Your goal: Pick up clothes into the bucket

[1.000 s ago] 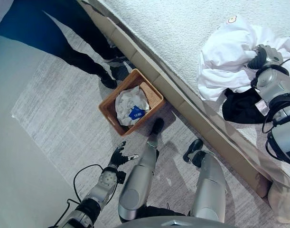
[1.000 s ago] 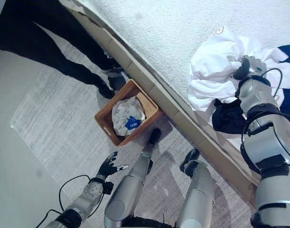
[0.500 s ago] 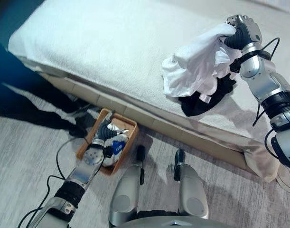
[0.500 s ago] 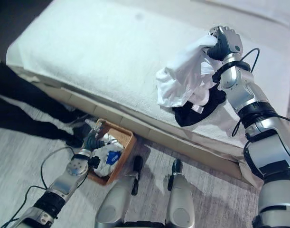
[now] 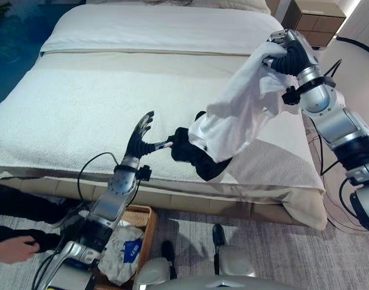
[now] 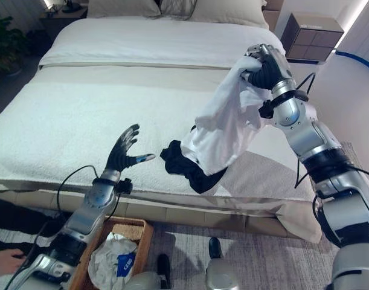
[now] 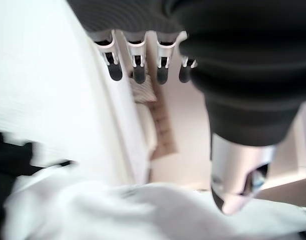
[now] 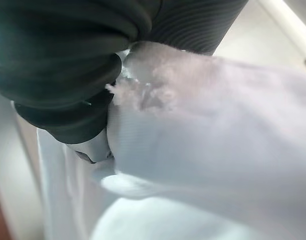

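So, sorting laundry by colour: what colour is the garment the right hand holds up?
White; the garment hanging from the right hand shows best in the right eye view.

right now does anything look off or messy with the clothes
The white garment hangs lifted from the right hand, and its lower end looks caught on the dark garment, which hangs above the bed. The left hand hovers open, holding nothing. The basket on the floor already holds clothes.
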Motion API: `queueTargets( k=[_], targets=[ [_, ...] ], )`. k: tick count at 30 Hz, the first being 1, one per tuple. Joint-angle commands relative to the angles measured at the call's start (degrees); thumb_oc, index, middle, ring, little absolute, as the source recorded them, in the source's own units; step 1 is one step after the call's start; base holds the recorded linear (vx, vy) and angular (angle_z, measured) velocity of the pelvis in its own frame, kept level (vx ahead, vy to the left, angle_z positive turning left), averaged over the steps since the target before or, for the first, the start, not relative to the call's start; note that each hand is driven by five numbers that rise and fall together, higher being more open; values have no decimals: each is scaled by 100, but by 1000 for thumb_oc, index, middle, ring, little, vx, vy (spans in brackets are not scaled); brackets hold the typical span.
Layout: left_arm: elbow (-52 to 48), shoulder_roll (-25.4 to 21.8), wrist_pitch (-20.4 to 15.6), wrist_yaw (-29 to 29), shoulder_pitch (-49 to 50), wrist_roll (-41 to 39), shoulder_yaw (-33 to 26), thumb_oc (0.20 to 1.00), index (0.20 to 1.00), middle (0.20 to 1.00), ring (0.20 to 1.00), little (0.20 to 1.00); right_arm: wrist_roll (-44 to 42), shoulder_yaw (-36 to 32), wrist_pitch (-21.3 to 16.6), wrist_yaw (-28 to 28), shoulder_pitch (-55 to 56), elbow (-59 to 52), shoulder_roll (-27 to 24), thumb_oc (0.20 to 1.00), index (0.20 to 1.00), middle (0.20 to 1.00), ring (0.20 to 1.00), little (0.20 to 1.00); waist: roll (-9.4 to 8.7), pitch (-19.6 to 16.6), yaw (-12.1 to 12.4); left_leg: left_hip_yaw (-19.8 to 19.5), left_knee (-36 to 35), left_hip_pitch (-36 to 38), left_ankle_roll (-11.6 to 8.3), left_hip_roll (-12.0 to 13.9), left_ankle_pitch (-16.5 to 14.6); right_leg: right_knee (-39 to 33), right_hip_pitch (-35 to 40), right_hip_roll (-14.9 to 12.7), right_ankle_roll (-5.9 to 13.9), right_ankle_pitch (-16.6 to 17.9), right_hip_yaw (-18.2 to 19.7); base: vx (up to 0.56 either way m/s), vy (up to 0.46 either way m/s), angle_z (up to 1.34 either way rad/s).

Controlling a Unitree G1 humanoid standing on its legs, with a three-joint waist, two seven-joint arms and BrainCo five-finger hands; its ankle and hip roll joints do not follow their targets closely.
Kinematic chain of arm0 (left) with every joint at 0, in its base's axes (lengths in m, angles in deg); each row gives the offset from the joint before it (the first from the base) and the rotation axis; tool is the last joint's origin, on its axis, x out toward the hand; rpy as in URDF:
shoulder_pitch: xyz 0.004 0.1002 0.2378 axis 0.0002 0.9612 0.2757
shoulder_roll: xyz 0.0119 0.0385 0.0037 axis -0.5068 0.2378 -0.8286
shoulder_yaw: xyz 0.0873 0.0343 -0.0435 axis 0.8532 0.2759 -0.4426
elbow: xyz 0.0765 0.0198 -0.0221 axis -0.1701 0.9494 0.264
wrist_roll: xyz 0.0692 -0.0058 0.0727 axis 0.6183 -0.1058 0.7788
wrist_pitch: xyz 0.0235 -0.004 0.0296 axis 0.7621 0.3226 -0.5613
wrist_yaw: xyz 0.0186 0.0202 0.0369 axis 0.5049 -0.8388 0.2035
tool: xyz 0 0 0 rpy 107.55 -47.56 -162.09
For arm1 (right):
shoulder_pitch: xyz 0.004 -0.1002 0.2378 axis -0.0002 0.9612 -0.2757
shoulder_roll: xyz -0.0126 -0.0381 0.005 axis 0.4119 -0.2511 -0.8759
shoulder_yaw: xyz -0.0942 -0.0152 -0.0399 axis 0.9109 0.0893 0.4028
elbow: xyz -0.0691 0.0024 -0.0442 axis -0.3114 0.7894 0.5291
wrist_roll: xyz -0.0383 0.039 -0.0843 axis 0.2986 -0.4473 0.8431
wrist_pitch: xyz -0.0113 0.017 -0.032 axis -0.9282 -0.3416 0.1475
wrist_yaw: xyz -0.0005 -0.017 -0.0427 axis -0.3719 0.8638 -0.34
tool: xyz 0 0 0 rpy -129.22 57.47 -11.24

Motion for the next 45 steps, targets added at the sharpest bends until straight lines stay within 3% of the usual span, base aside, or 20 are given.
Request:
queueTargets(
  k=[1, 8, 12, 21, 27, 28, 29, 30, 32, 33, 34, 35, 42, 43, 45],
  targets=[
    [20, -87, -120, 105, -665, -143, 445, 1000, 1000, 1000, 1000, 1000, -1080, 85, -370, 430, -459, -410, -114, 200, 200, 200, 200, 200, -205, -685, -50, -35, 389, -221, -152, 74, -463, 480, -32, -61, 223, -588, -13, 51, -14, 7],
    [442, 130, -33, 111, -1422, -122, 879, 1000, 1000, 1000, 1000, 1000, -1983, 353, -406, 887, -517, -1068, -138, 200, 200, 200, 200, 200, -201, -882, -163, 4, 309, -47, -176, 107, -467, 392, 138, -38, 201, -599, -56, 47, -14, 1],
    [725, 335, 9, 280, -1928, -494, 1361, 1000, 1000, 1000, 1000, 1000, -2296, 657, -421, 1078, -698, -1474, -151, 200, 200, 200, 200, 200, -187, -964, -235, -25, 278, 26, -190, 120, -463, 426, 221, -25, 183, -652, -116, 38, -12, 1],
    [956, 725, 190, 821, -2454, -1515, 2358, 1000, 1000, 1000, 1000, 1000, -2542, 964, -478, 1093, -896, -1796, -81, 200, 200, 200, 200, 200, -123, -1031, -318, -139, 286, 86, -213, 114, -466, 435, 387, -38, 166, -735, -251, 28, -11, 6],
    [1100, 759, 346, 1077, -2487, -1639, 2653, 1000, 1000, 1000, 1000, 1000, -2580, 756, -539, 998, -738, -1969, -93, 200, 200, 200, 200, 200, -83, -1021, -338, -194, 276, 100, -224, 118, -455, 413, 448, -47, 162, -766, -330, 10, -3, 9],
    [1148, 754, 409, 1181, -2389, -1919, 2722, 313, 313, 313, 313, 313, -2551, 632, -547, 926, -660, -1985, -60, 200, 200, 200, 200, 200, -66, -1019, -338, -214, 287, 94, -223, 114, -457, 414, 455, -54, 160, -774, -351, 0, 0, 0],
    [1148, 752, 409, 1182, -2388, -1921, 2725, 313, 313, 313, 313, 313, -2550, 626, -546, 926, -653, -1988, -60, 200, 200, 200, 200, 200, -69, -1020, -337, -215, 287, 93, -223, 114, -457, 414, 455, -54, 160, -774, -353, 0, 0, 0],
    [1157, 712, 446, 1238, -2285, -2097, 2740, 200, 200, 200, 200, 200, -2473, 471, -563, 834, -547, -1940, 1, 200, 200, 200, 200, 200, -48, -1009, -333, -227, 288, 94, -221, 111, -457, 410, 472, -60, 156, -784, -368, 0, 0, 0],
    [1088, 658, 459, 1269, -2211, -2191, 2738, 200, 200, 200, 200, 200, -2421, 356, -565, 789, -451, -1947, 19, 200, 200, 200, 200, 200, -43, -1007, -330, -240, 289, 97, -220, 107, -457, 410, 482, -62, 153, -790, -376, 8, 3, 5],
    [1036, 597, 469, 1262, -2013, -2346, 2628, 200, 200, 200, 200, 200, -2305, 148, -574, 698, -270, -1921, 54, 319, 319, 319, 319, 319, -35, -1002, -311, -258, 292, 93, -218, 109, -459, 413, 495, -62, 145, -805, -391, 5, -3, 6],
    [1030, 591, 471, 1262, -2006, -2347, 2634, 200, 200, 200, 200, 200, -2301, 137, -571, 697, -254, -1930, 57, 602, 602, 602, 602, 602, -40, -1007, -310, -259, 292, 92, -218, 108, -460, 413, 495, -62, 145, -806, -392, 7, -6, 9],
    [963, 553, 483, 1274, -1903, -2397, 2578, 200, 200, 200, 200, 200, -2245, 21, -569, 670, -142, -1938, 63, 1000, 1000, 1000, 1000, 1000, -45, -1005, -299, -270, 295, 88, -215, 107, -461, 413, 496, -67, 143, -806, -397, 6, -4, 8],
    [202, 232, 457, 1073, -675, -2339, 1539, 200, 200, 200, 200, 200, -1798, -1542, -573, 327, 1559, -1970, 189, 1000, 1000, 1000, 1000, 1000, -59, -966, -176, -376, 321, 51, -188, 89, -485, 410, 542, -95, 123, -848, -488, 6, -1, 7],
    [-243, 13, 390, 995, -189, -2083, 983, 200, 200, 200, 200, 200, -1722, -2225, -577, 219, 2355, -1864, 402, 1000, 1000, 1000, 1000, 1000, -74, -955, -117, -413, 341, -14, -176, 75, -451, 415, 509, -107, 110, -825, -523, 0, 0, 0],
    [-474, -72, 383, 1034, 60, -1993, 785, 200, 200, 200, 200, 200, -1752, -2471, -566, 237, 2714, -1850, 533, 1000, 1000, 1000, 1000, 1000, -83, -962, -91, -438, 340, 14, -176, 80, -504, 413, 547, -104, 113, -877, -547, 19, -5, 2]
  ],
)
